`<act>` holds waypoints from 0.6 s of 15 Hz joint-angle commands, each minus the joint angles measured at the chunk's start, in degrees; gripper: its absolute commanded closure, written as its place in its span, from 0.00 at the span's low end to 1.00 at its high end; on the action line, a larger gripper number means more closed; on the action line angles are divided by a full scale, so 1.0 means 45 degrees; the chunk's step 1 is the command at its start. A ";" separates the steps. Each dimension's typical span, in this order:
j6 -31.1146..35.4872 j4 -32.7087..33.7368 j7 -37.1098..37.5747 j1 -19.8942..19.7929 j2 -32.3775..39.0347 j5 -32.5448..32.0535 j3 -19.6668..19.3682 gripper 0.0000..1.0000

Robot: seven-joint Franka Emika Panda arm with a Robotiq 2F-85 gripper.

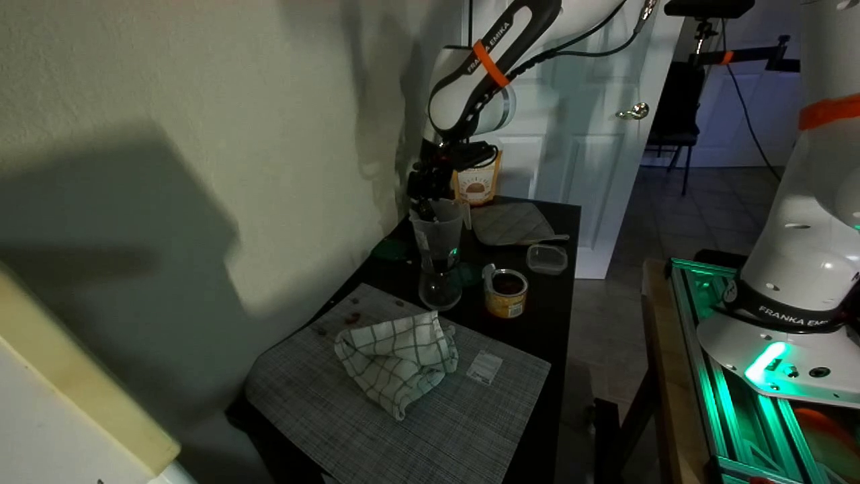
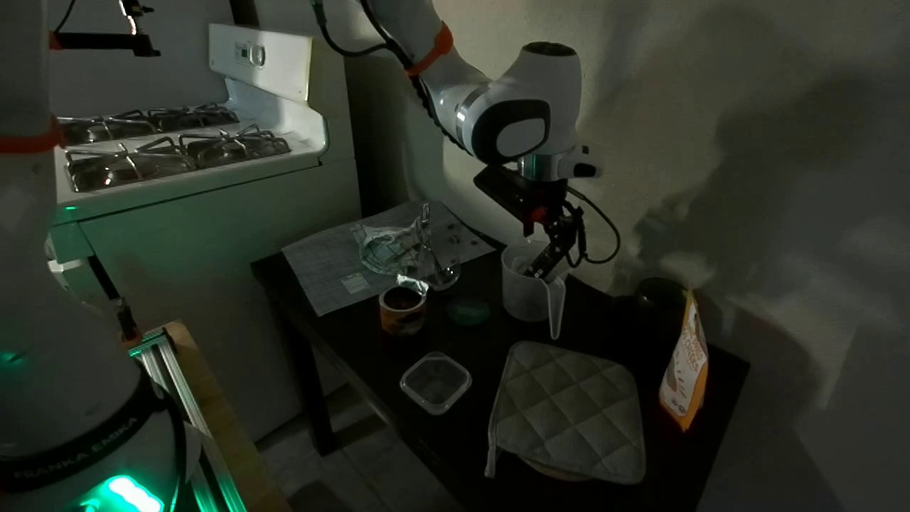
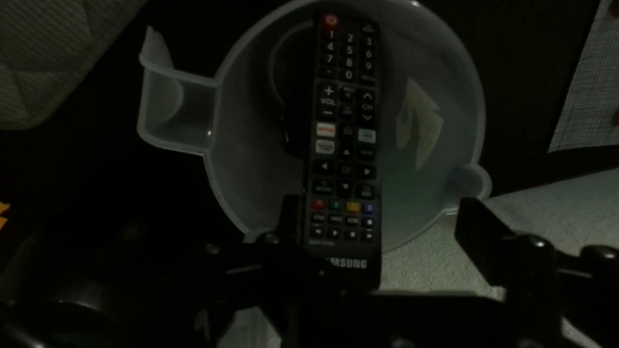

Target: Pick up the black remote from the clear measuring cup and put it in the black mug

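The black remote (image 3: 346,145) leans in the clear measuring cup (image 3: 251,159), its button face toward the wrist camera and its lower-labelled end past the rim. The cup stands upright in both exterior views (image 1: 437,235) (image 2: 522,295). My gripper (image 3: 378,208) is open, tilted at the cup's mouth; it also shows in both exterior views (image 1: 424,202) (image 2: 554,249). In the wrist view the remote is between the fingers, close beside the left one, with a wide gap to the right one. A dark rounded vessel (image 2: 657,302) by the wall seems to be the black mug; its opening is not clear.
An upright orange-white pouch (image 2: 686,370) and a quilted pot holder (image 2: 569,412) are near the cup. An opened can (image 1: 505,294), clear glass (image 1: 440,290), small clear container (image 2: 435,382) and checked cloth (image 1: 403,359) share the table. The wall is close behind.
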 commanded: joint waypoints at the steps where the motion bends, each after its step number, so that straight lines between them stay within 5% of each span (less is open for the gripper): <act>1: 0.0080 0.0256 0.0197 0.0153 0.0438 -0.0435 -0.0228 0.15; 9: 0.1172 0.0187 0.1118 0.0569 0.0785 -0.1311 -0.0798 0.23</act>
